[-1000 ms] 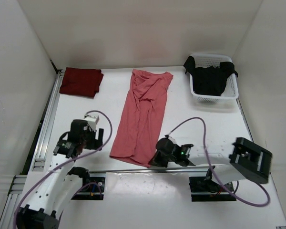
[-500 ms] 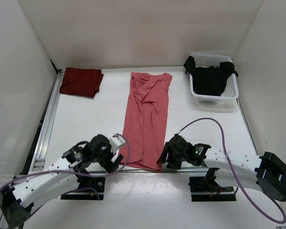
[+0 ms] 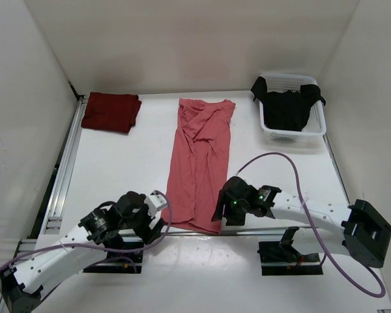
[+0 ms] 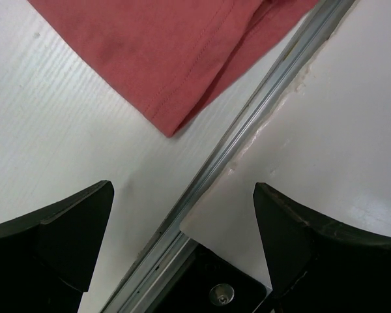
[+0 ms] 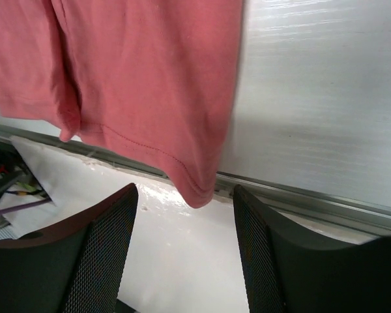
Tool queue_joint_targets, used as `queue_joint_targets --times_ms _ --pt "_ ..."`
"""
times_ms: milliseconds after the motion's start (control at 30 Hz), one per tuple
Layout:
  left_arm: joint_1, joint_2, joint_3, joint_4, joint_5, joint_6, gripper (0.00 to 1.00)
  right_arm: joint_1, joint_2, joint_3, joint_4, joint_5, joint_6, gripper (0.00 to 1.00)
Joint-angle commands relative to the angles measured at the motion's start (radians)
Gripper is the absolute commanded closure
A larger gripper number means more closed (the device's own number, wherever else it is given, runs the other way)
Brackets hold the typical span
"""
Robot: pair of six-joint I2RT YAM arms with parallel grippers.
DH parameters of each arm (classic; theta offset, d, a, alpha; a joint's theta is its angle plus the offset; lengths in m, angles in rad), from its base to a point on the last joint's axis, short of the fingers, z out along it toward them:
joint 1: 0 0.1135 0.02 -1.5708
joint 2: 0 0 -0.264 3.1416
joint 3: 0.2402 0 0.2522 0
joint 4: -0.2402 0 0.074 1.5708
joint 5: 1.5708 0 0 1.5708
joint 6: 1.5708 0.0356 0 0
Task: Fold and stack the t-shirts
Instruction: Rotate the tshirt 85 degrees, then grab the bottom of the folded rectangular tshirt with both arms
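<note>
Left pincer [image 3: 155, 223] and right pincer [image 3: 219, 215], both open and empty, flank the near hem of the pink shirt [image 3: 199, 163], seemingly clear of it. Maroon shirt [image 3: 111, 111] lies far left, black shirt [image 3: 287, 107] in the basket [image 3: 317, 125].

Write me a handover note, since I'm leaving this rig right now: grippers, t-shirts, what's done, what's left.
Left gripper: open, empty, by the near left corner of the salmon pink cloth t-shirt.
Right gripper: open, empty, at its near right corner.
Done: salmon one lies as a long narrow strip; dark maroon red cloth t-shirt folded, far left.
Black cloth t-shirt bunched in the white perforated plastic basket, far right.
Left: fold salmon crosswise, stack it, then the black.
</note>
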Motion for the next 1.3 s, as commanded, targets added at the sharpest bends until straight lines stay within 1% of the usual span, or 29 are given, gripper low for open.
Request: queue_joint_targets --times_ms 0,33,167,300,433,467,500,533,567,600,633,667,700,767,800,833,867,967,1067,1167,1267 --pt "0.029 0.058 0.058 0.037 0.005 -0.002 0.00 -0.003 0.045 0.081 -0.011 -0.041 -0.047 0.35" --pt "0.064 0.067 0.048 0.051 0.017 -0.002 0.00 -0.012 0.071 0.092 -0.002 -0.041 -0.059 0.35" --pt "0.152 0.015 -0.017 0.071 0.063 -0.002 0.00 -0.023 0.135 0.103 0.029 -0.098 -0.088 0.35" --pt "0.218 -0.006 -0.040 0.071 0.164 -0.002 0.00 -0.023 0.154 0.103 0.040 -0.098 -0.102 0.35" --pt "0.290 0.069 -0.026 0.095 0.234 -0.002 0.03 -0.032 0.132 0.071 0.049 -0.098 -0.093 0.35" --pt "0.302 0.104 -0.014 0.133 0.250 -0.002 0.03 -0.032 0.119 0.059 0.049 -0.098 -0.083 0.35" --pt "0.302 0.131 0.012 0.134 0.264 -0.002 0.03 -0.032 0.105 0.058 0.049 -0.098 -0.074 0.35" --pt "0.312 0.209 0.090 0.134 0.249 -0.002 0.04 -0.032 0.090 0.045 0.049 -0.098 -0.074 0.35" --pt "0.312 0.256 0.139 0.134 0.229 -0.002 0.07 -0.032 0.089 0.031 0.049 -0.098 -0.062 0.35" --pt "0.312 0.306 0.191 0.113 0.179 -0.002 0.12 -0.032 0.076 0.031 0.049 -0.098 -0.050 0.35" --pt "0.327 0.358 0.303 0.067 0.159 -0.002 0.14 -0.032 0.076 0.017 0.060 -0.089 -0.050 0.35" --pt "0.342 0.456 0.351 0.007 0.159 -0.002 0.16 -0.032 0.062 0.005 0.060 -0.088 -0.038 0.35" --pt "0.353 0.493 0.391 -0.094 0.172 -0.002 0.20 -0.032 0.048 0.005 0.060 -0.076 -0.025 0.35" --pt "0.362 0.547 0.437 -0.136 0.200 -0.002 0.20 -0.032 0.034 -0.020 0.060 -0.067 -0.013 0.35" --pt "0.362 0.547 0.437 -0.136 0.212 -0.002 0.20 -0.032 0.024 -0.020 0.060 -0.067 -0.001 0.35" --pt "0.344 0.547 0.422 -0.089 0.212 -0.002 0.21 -0.032 0.014 -0.029 0.060 -0.058 -0.001 0.35" --pt "0.315 0.547 0.373 -0.054 0.188 -0.002 0.21 -0.032 0.014 -0.029 0.060 -0.058 0.013 0.35" --pt "0.248 0.538 0.289 0.055 0.102 -0.002 0.21 -0.032 -0.006 -0.038 0.060 -0.049 0.024 0.35" --pt "0.215 0.583 0.278 0.079 0.083 -0.002 0.21 -0.032 -0.015 -0.047 0.060 -0.029 0.033 0.35" --pt "0.215 0.671 0.278 0.105 0.083 -0.002 0.21 -0.032 -0.015 -0.057 0.060 -0.029 0.051 0.35" --pt "0.253 0.742 0.304 0.135 0.118 -0.002 0.21 -0.032 -0.015 -0.057 0.074 -0.029 0.052 0.36"
